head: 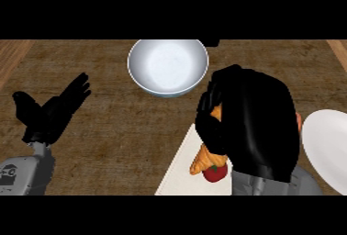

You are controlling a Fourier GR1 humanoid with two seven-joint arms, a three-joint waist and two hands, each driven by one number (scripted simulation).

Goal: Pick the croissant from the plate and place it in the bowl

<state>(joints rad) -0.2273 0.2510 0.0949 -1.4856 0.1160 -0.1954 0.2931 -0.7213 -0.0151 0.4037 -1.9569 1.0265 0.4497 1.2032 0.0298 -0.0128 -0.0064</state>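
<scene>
Head view, right hand [256, 124] curled round croissant [203, 161]

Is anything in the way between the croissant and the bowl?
Nothing visible. The right hand curls round the croissant, and only bare counter lies between it and the bowl.

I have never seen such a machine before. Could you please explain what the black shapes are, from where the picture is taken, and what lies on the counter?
The camera sits in a humanoid robot's head and looks down at a wooden counter. The black shapes are its hands. The left hand rests open at the left. The right hand has its fingers curled round a croissant, over a pale board. Beside it lies a small red item. A white bowl stands farther back, a white plate at the right.
</scene>
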